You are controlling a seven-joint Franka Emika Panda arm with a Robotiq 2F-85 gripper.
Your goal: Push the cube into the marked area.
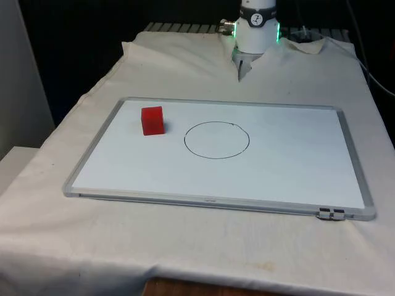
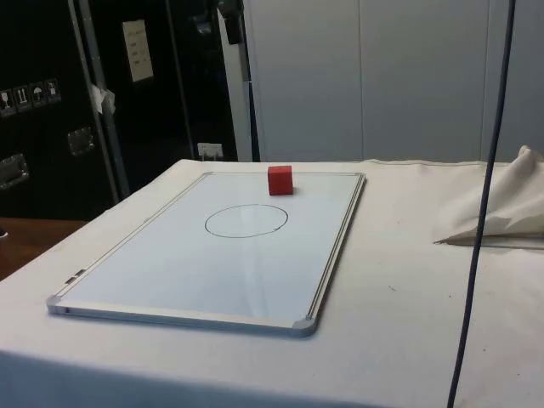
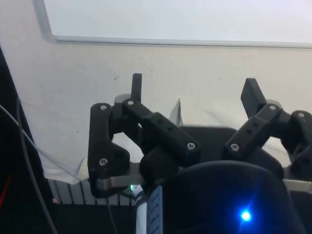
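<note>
A small red cube [image 1: 152, 120] rests on a whiteboard [image 1: 290, 179], near the board's far corner on the front view's left. A thin black circle [image 1: 217, 140] is drawn on the board, just to the front view's right of the cube, with a small gap between them. From the side, the cube [image 2: 280, 179] stands beyond the circle [image 2: 246, 220], close to the board's far edge [image 2: 331, 174]. In the wrist view my gripper [image 3: 194, 85] is open with nothing between its fingers. It hangs over bare cloth, short of the whiteboard's frame [image 3: 170, 42].
The robot's base [image 1: 256, 28] stands at the table's far end behind rumpled cloth [image 1: 185, 58]. A raised cloth fold [image 2: 497, 208] and a hanging dark cable [image 2: 484, 212] are beside the board in the side view.
</note>
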